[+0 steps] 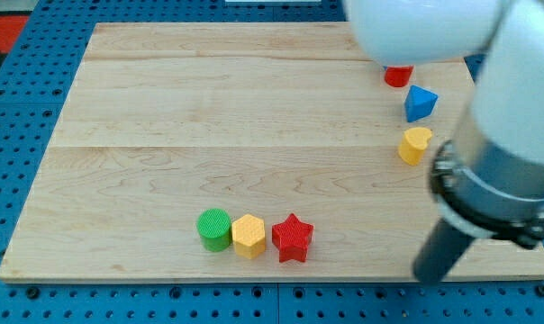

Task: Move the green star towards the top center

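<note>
Showing my tip (pixel 430 274) right of red star (pixel 293 238), well apart; no hand fitted; green star hidden.

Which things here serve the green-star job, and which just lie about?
Job: my tip, at the view's bottom right, apart from every block; green star not visible.
Lying about: green cylinder, yellow hexagon, red star, red block, blue block, yellow block.

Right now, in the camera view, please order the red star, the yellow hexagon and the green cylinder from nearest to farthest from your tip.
My tip is at the view's bottom right.
1. red star, right end of the row
2. yellow hexagon, middle
3. green cylinder, left end
</note>
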Robot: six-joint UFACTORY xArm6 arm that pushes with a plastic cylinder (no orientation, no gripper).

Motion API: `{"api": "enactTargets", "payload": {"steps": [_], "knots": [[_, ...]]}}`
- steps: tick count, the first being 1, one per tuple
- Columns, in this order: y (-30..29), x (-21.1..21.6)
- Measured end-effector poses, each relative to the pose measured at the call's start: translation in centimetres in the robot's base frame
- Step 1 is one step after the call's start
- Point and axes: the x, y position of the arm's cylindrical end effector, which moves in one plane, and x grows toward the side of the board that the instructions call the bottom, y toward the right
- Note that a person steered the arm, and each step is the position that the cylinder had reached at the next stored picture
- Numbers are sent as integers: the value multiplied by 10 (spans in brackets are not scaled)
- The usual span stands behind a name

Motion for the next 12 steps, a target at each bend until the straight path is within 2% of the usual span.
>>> {"api": "enactTargets", "payload": {"steps": [2, 3, 4, 5, 6, 8, 10, 11, 12], "knots": [[103, -12], [157, -32], [174, -58], [174, -58], [175, -96], [159, -213], [152, -358], [135, -400], [79, -412]]}}
